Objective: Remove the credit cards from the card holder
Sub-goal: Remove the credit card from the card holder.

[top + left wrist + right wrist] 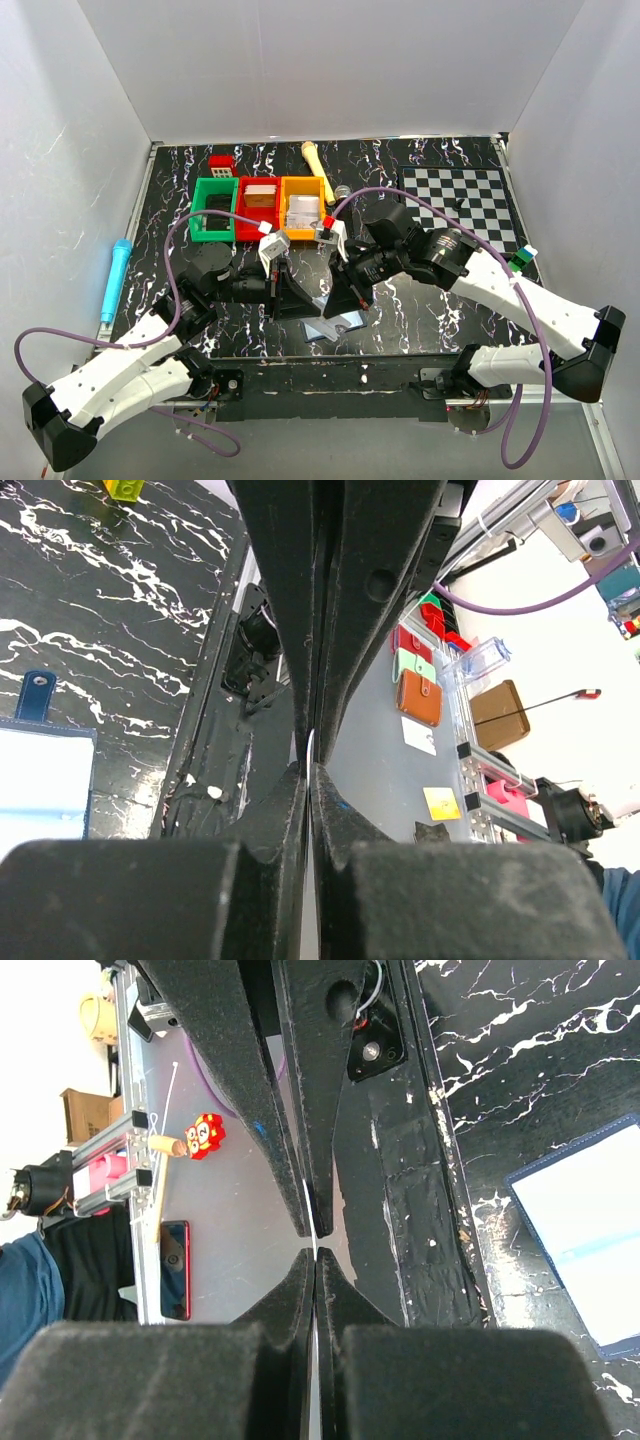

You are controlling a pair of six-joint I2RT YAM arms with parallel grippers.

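The card holder (338,325) lies open on the marbled table, near the front edge, just below both grippers. Its pale inner face and navy edge show at the left of the left wrist view (40,780) and at the right of the right wrist view (585,1225). My left gripper (292,286) (312,765) and right gripper (338,290) (315,1250) meet tip to tip above it. Both are shut on one thin credit card, seen edge-on as a white sliver (309,742) (310,1210) running between the two pairs of jaws.
Green (213,208), red (259,207) and orange (302,207) bins stand in a row at the back. A chessboard (462,205) lies at the back right. A blue pen-like tool (114,278) rests by the left wall, and a yellow wooden handle (316,160) at the back.
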